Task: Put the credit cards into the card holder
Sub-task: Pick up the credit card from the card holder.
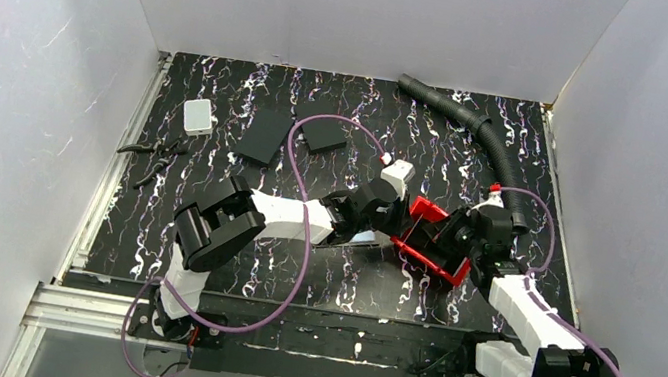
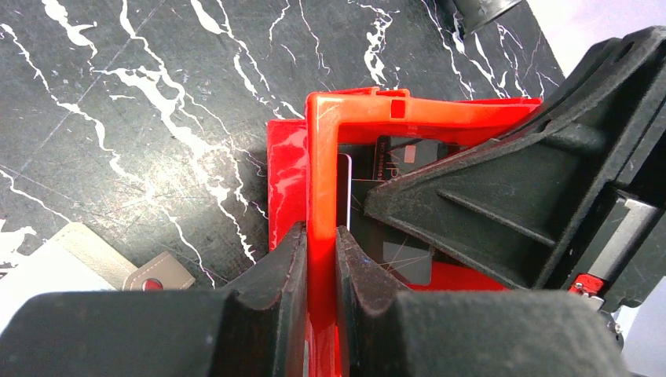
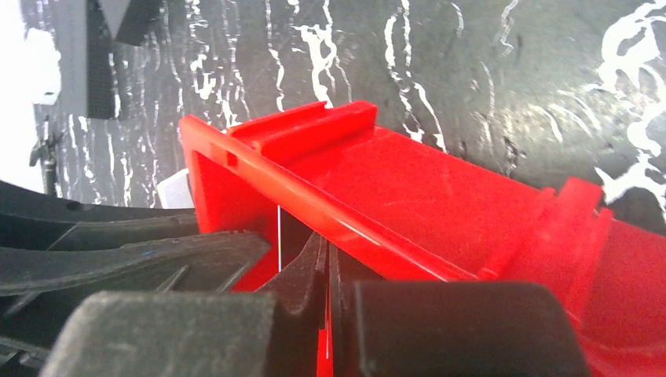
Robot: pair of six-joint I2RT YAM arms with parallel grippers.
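Left end effector point(image 2: 320, 247): lower centre of the left wrist view, jaws narrow, clamped on an upright wall of the red tray point(image 2: 440, 110), one finger point(image 2: 279, 275) outside the wall, the other inside.

Right end effector point(image 3: 327, 263): lower centre of the right wrist view, reaching into the same tray from the opposite side, jaws drawn to a thin slit. Contents of the slit: cannot tell.

Credit cards point(image 2: 404, 153): inside the tray, centre of the left wrist view, dark faces partly hidden behind the right fingers, one showing a pale edge just beside the clamped wall.

Card holder point(image 2: 55, 267): lower left of the left wrist view, flat on the desk point(image 2: 157, 118), near the tray but apart from it, snap tab point(image 2: 161, 275) pointing toward the tray.

Two matte black slabs point(image 1: 267, 136): upper centre of the top view, side by side, well apart from the tray.

Small white box point(image 1: 198, 114): upper left of the top view, near the slabs.

Black ribbed hose point(image 1: 476, 128): upper right of the top view, curving down toward the right arm.
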